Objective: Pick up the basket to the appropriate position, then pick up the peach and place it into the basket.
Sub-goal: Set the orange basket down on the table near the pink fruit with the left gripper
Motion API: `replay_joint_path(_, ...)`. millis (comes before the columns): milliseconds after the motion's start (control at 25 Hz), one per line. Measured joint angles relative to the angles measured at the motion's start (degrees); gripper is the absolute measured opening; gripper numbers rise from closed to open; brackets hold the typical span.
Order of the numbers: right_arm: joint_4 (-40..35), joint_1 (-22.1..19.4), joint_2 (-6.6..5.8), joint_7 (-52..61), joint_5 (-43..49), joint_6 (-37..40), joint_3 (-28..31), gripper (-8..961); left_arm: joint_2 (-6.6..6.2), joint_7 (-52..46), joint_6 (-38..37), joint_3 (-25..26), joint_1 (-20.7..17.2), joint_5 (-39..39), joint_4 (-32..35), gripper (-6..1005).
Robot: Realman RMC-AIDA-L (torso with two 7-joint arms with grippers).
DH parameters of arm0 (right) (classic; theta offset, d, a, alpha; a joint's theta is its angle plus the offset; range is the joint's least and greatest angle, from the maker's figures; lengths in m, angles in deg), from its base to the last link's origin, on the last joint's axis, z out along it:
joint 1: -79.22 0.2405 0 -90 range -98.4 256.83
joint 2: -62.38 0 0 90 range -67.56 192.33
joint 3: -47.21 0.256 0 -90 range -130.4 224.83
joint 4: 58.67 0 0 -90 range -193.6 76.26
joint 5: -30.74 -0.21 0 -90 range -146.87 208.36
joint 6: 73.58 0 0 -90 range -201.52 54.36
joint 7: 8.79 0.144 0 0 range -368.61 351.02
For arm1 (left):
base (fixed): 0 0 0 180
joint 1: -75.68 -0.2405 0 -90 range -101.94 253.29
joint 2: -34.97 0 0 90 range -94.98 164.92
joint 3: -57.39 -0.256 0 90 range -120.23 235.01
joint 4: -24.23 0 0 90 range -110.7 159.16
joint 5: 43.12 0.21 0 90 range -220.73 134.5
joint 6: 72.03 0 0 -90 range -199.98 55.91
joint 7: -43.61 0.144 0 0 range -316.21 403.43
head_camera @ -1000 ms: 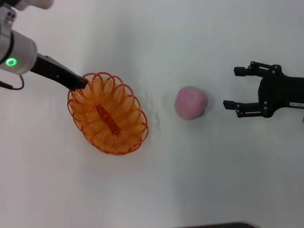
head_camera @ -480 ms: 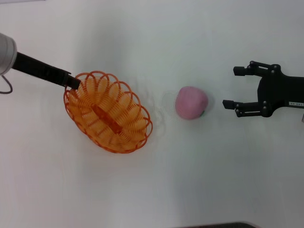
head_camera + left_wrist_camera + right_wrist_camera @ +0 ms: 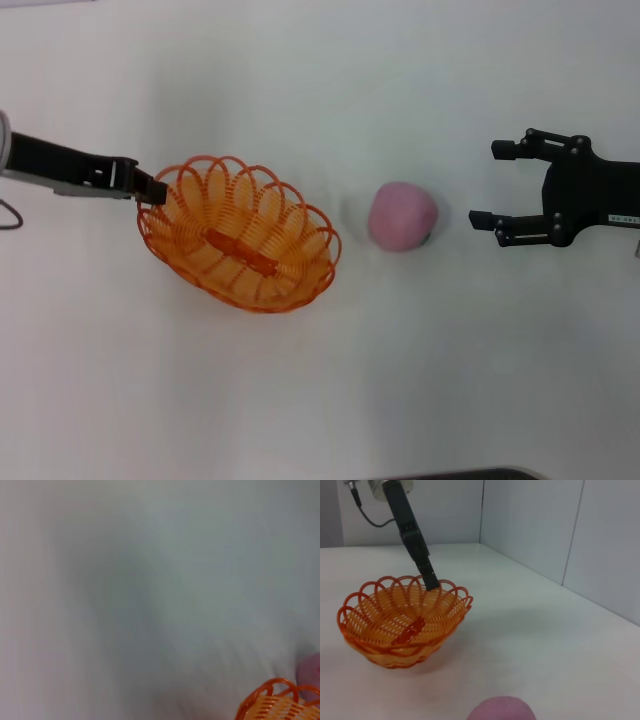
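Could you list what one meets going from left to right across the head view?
Left gripper at the basket's rim → basket → peach → right gripper, open, beside the peach.

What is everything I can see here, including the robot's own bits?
basket: one, orange, on the table on the robot's left, empty, held at its rim.
peach: one, pink, on the table between the basket and the right claw, apart from both.
table: one, white, under everything.
wall panels: pale grey, behind the table in the right wrist view.
left claw: one, black, shut on the basket's rim.
right claw: one, black, open, beside the peach, not touching it.
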Motion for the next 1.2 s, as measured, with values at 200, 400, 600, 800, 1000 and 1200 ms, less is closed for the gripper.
replay_joint_path(200, 0.06, 0.05, 0.00, 0.00, -0.07, 0.01, -0.07, 925, 1.56, -1.07, 1.02, 0.01, -3.94, -3.19, 2.20, 42)
replay_joint_path(400, -0.05, 0.15, 0.00, 0.06, -0.17, 0.22, 0.05, 925, 1.72, -1.70, 1.91, -0.06, -7.27, -7.36, 2.31, 42)
replay_joint_path(600, 0.03, 0.35, 0.00, 0.04, -0.20, 0.14, -0.05, 925, 1.87, -2.26, 3.71, -0.52, -10.43, -11.24, 2.65, 43)
replay_joint_path(800, -0.05, 0.51, 0.01, 0.03, -0.20, 0.28, 0.27, 925, 2.01, -2.90, 4.49, -0.98, -13.19, -13.65, 3.77, 43)
replay_joint_path(1000, -0.08, 0.55, 0.15, 0.01, -0.20, 0.14, 0.31, 925, 2.13, -3.96, 5.80, -1.78, -16.24, -16.26, 5.32, 42)
replay_joint_path(1200, -0.10, 0.56, 0.17, 0.03, -0.20, 0.08, 0.38, 925, 2.14, -4.76, 7.10, -3.86, -19.22, -19.76, 6.26, 42)
